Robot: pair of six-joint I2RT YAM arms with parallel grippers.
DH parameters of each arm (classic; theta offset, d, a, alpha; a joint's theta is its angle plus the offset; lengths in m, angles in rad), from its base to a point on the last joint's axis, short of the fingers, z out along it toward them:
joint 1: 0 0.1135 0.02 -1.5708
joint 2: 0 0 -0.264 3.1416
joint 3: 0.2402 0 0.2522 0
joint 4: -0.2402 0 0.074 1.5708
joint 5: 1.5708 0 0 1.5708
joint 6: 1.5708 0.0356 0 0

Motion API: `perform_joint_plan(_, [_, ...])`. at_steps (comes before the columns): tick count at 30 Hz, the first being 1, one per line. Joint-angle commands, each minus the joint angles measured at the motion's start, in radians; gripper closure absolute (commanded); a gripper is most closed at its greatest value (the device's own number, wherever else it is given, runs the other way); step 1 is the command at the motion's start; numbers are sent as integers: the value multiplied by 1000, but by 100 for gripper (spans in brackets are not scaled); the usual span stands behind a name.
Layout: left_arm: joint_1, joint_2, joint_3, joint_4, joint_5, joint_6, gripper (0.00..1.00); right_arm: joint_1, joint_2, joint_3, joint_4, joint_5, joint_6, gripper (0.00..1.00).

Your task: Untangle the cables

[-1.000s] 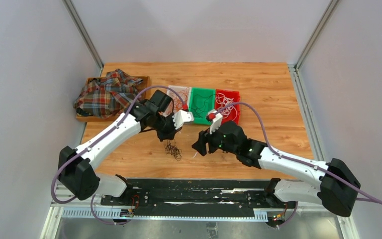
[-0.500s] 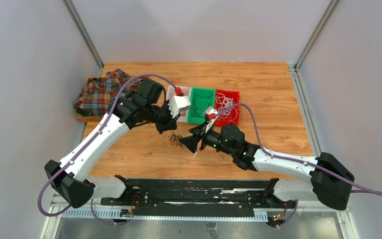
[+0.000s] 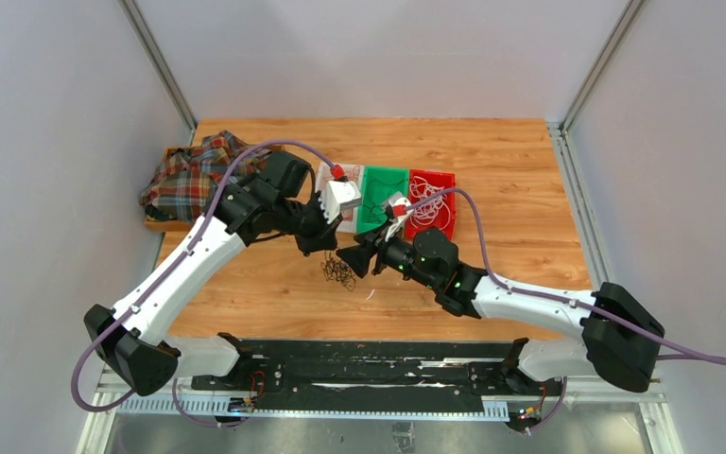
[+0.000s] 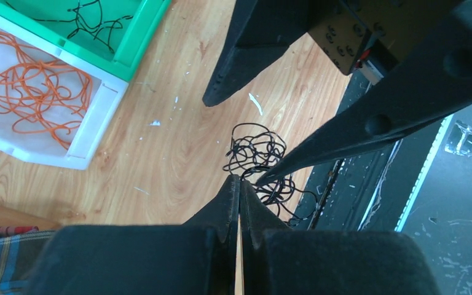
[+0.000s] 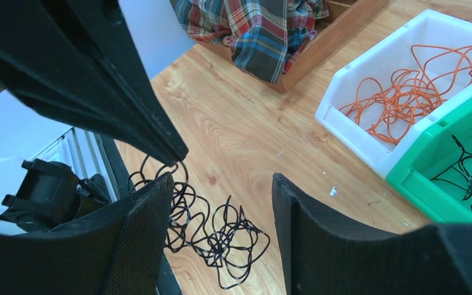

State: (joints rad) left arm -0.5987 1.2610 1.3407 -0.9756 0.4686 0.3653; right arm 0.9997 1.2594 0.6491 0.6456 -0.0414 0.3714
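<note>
- The wooden bench [image 3: 510, 161] carried everything, with both arm bases bolted along its near edge.
- The left arm [image 3: 189, 265] reached from the near left corner towards the middle of the bench. The right arm [image 3: 529, 301] reached from the near right corner to meet it there.
- A crumpled plaid cloth [image 3: 189, 175] lay heaped in a wooden tray [image 5: 338, 37] at the far left corner.
- Three bins stood touching in a row at the middle of the bench, nearer its far edge: a white bin [image 4: 98, 129] on the left, a green bin [image 4: 136, 46] in the centre and a red bin [image 3: 432, 174] on the right.
- The right gripper [image 5: 221, 181] stood with its jaws well apart and nothing clamped between them. One finger's tip came just beside the tip of the other gripper.
- The left gripper [image 4: 239, 190] had its jaws pressed fully together, and a loop of cable ran up to their tip and appeared pinched there.
- The black tangle [image 4: 255, 147], a loose knot of thin dark wire, appeared to hang from that tip over the middle of the bench. It sat below and between the right gripper's spread fingers.
- Orange cables [image 4: 31, 86] lay curled in the white bin.
- White cables [image 3: 427, 203] filled the red bin.
- A single black cable [image 4: 95, 18] lay in the green bin.
</note>
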Motion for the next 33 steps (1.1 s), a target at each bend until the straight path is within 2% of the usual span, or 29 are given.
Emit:
perform_joint_plan(1, [4,-33,30,-6,23,-14,100,14,33,58,-8,42,14,41])
perform_joint_plan(9, [4,-46,61,-14,62,-55,100,20,102,76,10,123,10,44])
perform_joint_plan(14, [4,-39,92,-23,105,-85,100,34,137,66,156,156,-3,42])
perform_joint_plan(20, [4,-23,127,-45,161,-105,100,47,187,97,195,174,-26,42])
perform_joint_plan(24, [4,-5,205,-77,178,-109,100,47,230,78,210,195,-49,44])
perform_joint_plan(29, [4,13,358,-112,180,-127,100,45,281,-43,336,258,-39,50])
perform_joint_plan(33, [4,14,446,-130,166,-131,100,44,299,-106,357,272,-17,51])
